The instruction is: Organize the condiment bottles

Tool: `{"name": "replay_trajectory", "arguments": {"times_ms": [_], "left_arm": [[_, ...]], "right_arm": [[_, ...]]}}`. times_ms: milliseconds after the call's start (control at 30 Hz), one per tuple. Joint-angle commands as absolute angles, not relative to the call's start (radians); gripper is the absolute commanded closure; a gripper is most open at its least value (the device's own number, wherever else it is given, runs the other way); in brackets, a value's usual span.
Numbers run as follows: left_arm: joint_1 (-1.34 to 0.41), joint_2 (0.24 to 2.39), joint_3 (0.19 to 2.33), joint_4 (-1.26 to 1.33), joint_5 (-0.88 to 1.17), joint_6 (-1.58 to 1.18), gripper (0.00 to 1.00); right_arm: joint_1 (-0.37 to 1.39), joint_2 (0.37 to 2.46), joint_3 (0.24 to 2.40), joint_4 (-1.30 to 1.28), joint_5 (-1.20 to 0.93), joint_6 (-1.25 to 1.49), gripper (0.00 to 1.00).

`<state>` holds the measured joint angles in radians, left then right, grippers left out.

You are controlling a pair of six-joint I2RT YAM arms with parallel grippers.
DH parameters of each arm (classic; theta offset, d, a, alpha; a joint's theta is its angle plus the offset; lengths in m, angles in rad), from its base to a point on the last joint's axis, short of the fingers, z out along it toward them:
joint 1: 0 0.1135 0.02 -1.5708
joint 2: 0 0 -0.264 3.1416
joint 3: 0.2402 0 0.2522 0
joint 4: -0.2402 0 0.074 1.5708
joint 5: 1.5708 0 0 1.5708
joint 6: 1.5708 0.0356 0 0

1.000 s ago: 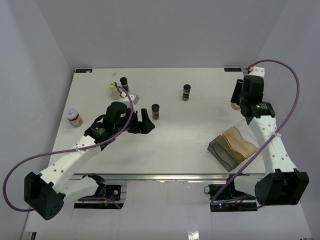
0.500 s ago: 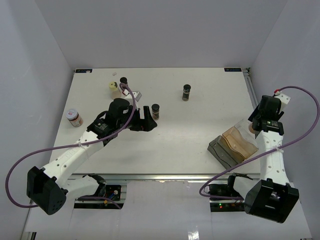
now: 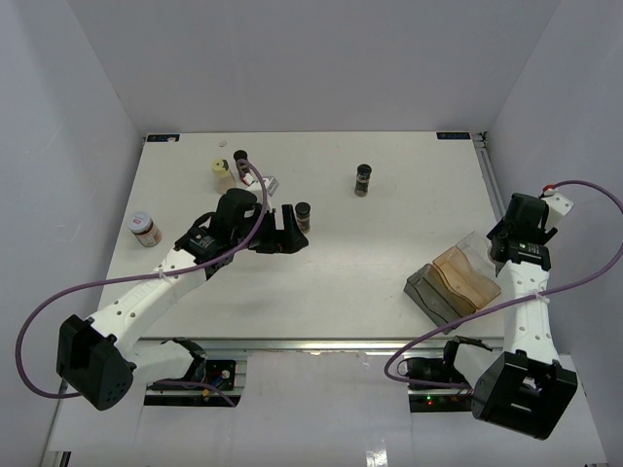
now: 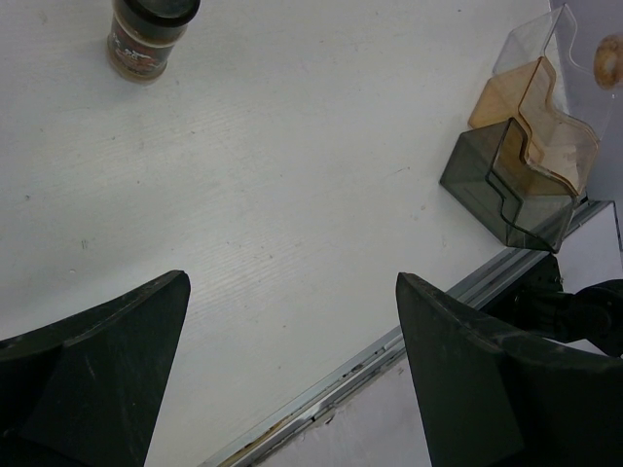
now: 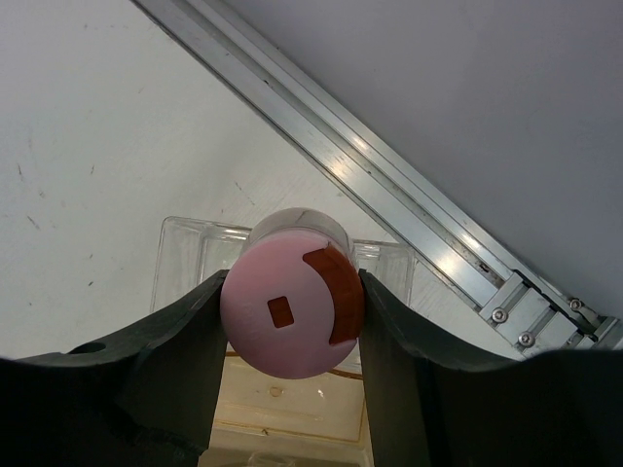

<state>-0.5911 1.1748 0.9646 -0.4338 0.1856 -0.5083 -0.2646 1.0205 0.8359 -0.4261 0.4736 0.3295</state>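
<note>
Right pincer (image 5: pixel 292 302) clamps one pink-lidded jar (image 5: pixel 292 326), left pincer (image 4: pixel 292 282) gapes wide; seemingly three dark jars (image 3: pixel 364 180) (image 3: pixel 303 214) (image 3: pixel 240 158).

No text, number or brand is legible. Dark-capped jar (image 4: pixel 144 41), well apart from the stepped rack (image 4: pixel 487 185): brownish label, print too blurred to read. Pink-lidded jar (image 5: pixel 292 311), over the same rack: plain reddish marks on the lid, no letters discernible.
</note>
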Motion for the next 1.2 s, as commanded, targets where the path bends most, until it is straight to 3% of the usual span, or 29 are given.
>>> {"name": "replay_trajectory", "arguments": {"times_ms": [0, 700, 1167], "left_arm": [[-0.592, 1.158, 0.998, -0.433, 0.203, -0.519, 0.02], [-0.592, 1.118, 0.972, -0.439, 0.195, -0.525, 0.02], [-0.592, 1.117, 0.973, -0.451, 0.186, -0.523, 0.02]], "right_arm": [[-0.268, 0.982, 0.814, -0.388, 0.525, 0.358, 0.92], [-0.268, 0.936, 0.726, -0.416, 0.559, 0.423, 0.92], [-0.268, 0.968, 0.637, -0.291, 0.582, 0.423, 0.92]]}}
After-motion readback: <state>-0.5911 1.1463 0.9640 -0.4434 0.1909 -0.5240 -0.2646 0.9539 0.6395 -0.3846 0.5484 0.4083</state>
